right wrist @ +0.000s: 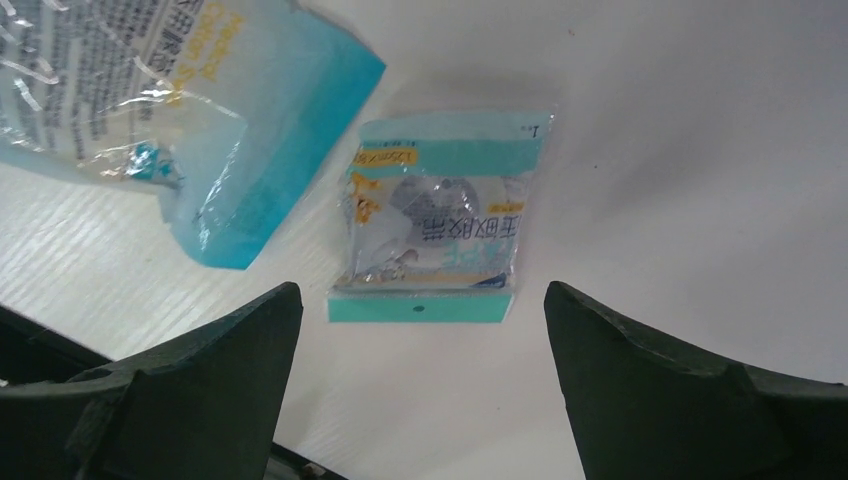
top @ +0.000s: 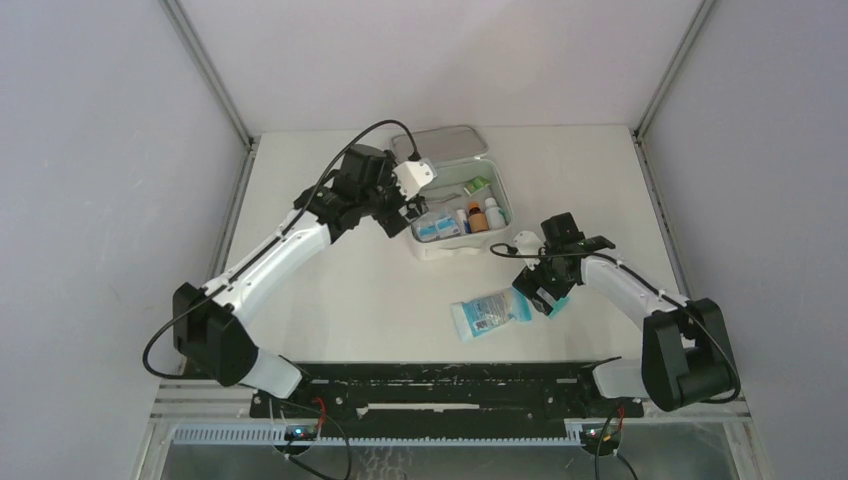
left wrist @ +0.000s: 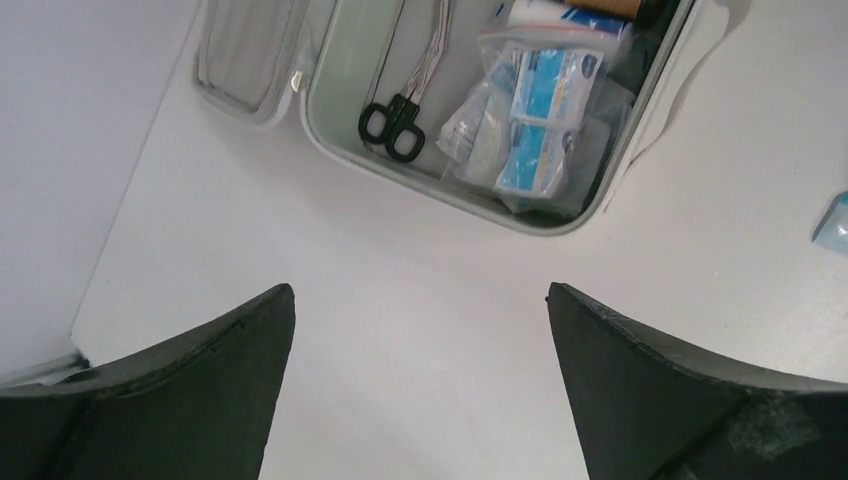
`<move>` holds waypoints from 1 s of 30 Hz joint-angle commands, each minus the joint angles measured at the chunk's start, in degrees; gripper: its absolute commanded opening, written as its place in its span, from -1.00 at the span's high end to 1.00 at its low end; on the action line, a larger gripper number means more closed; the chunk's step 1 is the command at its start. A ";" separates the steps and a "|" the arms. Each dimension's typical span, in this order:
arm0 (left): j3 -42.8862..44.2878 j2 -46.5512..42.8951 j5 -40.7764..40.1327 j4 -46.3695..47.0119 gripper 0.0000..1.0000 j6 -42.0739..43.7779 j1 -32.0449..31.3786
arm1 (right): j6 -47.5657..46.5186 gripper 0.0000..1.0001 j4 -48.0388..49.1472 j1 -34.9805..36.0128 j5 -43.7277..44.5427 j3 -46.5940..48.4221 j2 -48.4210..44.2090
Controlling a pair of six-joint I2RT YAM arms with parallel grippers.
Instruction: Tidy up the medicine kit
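Altogether there is one medicine kit (top: 460, 250), a white case standing open in the upper middle of the overhead view, its lid (top: 445, 143) laid back behind it. Inside lie one pair of black-handled scissors (left wrist: 395, 115), one clear bag of blue-and-white packs (left wrist: 535, 110), one green box (top: 477, 185) and a few small bottles (top: 484, 214), too small to count surely. Outside it, on the table (top: 350, 300), lie two packets: one large blue bag (top: 490, 313) in the lower middle and one small teal-edged sachet (right wrist: 430, 215) just right of it. Of the two arms, the left reaches from the lower left up to the kit's left side, wrist bent down. The left gripper (left wrist: 420, 390) hangs over bare table, fingers spread wide with nothing between them, and the kit fills the top of its view. The right arm is folded at the lower right, forearm pointing left. The right gripper (right wrist: 420, 385) is likewise spread apart, holding nothing, above the flat sachet. The kit sits up and left of it, apart.
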 commanded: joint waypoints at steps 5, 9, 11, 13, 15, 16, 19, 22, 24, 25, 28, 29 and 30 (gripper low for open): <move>-8.34 -9.97 -3.67 5.62 -0.99 -0.28 0.54 | -2.30 -0.78 6.48 1.87 4.97 0.61 6.14; -10.22 -11.81 -5.43 6.00 -0.99 0.34 0.77 | -2.71 -0.72 6.94 2.42 4.44 0.72 7.75; -11.12 -12.43 -6.33 6.34 -0.99 0.70 0.80 | -2.98 -0.67 6.75 2.53 3.51 0.84 8.31; -11.79 -12.98 -6.93 6.62 -0.99 0.98 0.84 | -3.15 -0.61 6.52 2.53 2.56 1.02 8.89; -12.35 -13.50 -7.14 6.97 -0.99 0.80 0.96 | -3.39 -0.54 6.45 2.53 2.37 1.10 9.47; -12.63 -13.75 -7.05 7.16 -0.99 0.63 1.02 | -3.54 -0.50 6.43 2.53 2.33 1.16 9.72; -13.50 -14.59 -6.98 7.79 -0.99 0.04 0.98 | -3.74 -0.35 6.19 2.51 2.09 1.44 10.02; -14.38 -15.40 -7.33 8.66 -0.99 -0.35 1.18 | -3.88 -0.19 5.96 2.53 1.78 1.77 9.95; -14.55 -15.67 -7.38 8.93 -0.99 -0.81 1.37 | -3.89 -0.11 5.54 2.53 1.46 2.28 9.61; -14.60 -15.81 -7.29 9.14 -0.99 -1.14 1.59 | -3.88 -0.06 5.36 2.53 1.26 2.46 9.31; -14.85 -16.35 -7.28 9.97 -0.99 -2.21 2.38 | -3.87 0.04 4.90 2.53 0.61 2.98 8.39; -14.97 -16.46 -7.39 10.28 -0.99 -2.41 2.69 | -3.84 0.06 4.66 2.53 0.43 3.23 8.08; -15.12 -16.68 -7.66 10.61 -0.99 -2.54 2.83 | -3.81 0.09 4.40 2.52 0.26 3.54 7.67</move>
